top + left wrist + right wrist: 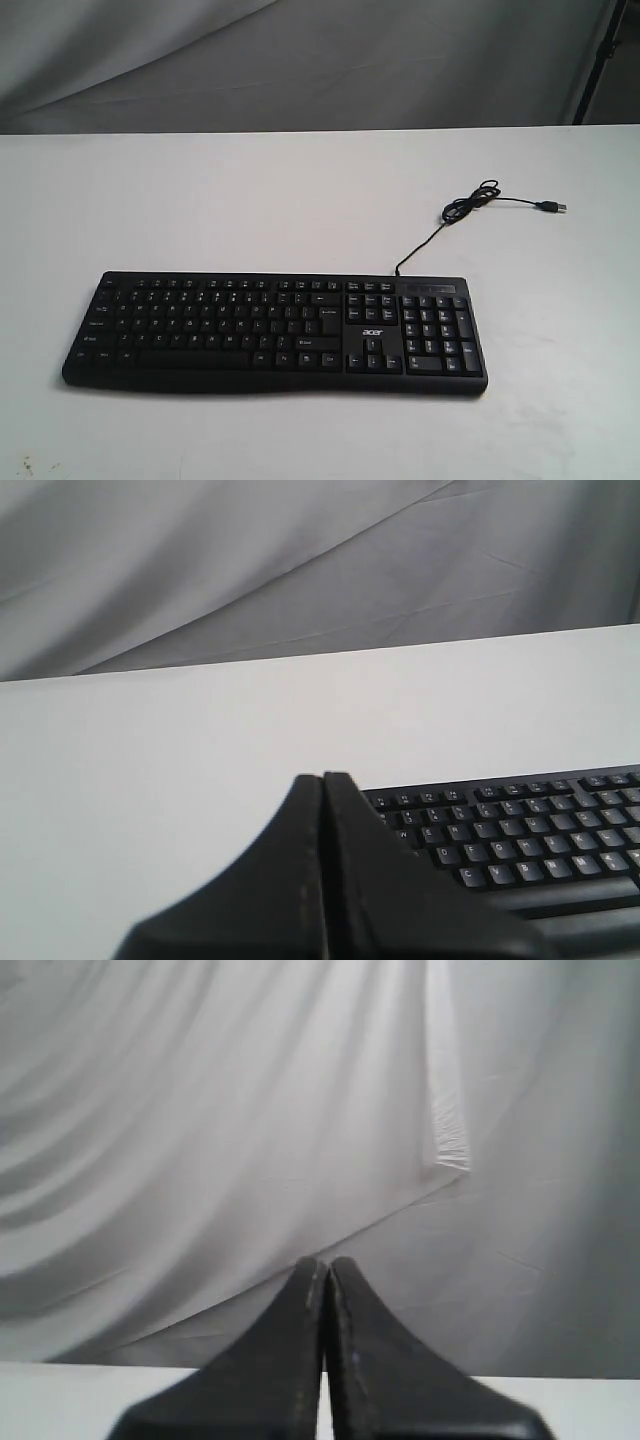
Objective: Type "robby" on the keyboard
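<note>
Toward six o'clock on the bench [200, 200] lies the keyboard [275, 330], flat and square to the exterior view, its number pad at the three o'clock end. Its cable [418, 245] leaves the far edge and runs toward one o'clock, loops once, and ends in a loose plug [551, 206] (connected to nothing visible).

The left jaws are pressed together with nothing between them, and the letter keys at the keyboard's nine o'clock end lie just beyond their tip. The right jaws are likewise closed and empty, aimed at the grey cloth [300, 60] behind the bench; no keys show in that view. Neither arm shows in the exterior view.

No key looks pressed, so the step in hand is probably the first letter, "r". Closed jaws make a good single fingertip: come down straight onto the middle of one key, press briefly, then lift fully clear, above all between the two b's. The legends are too small to read surely.

No containers are in sight.
</note>
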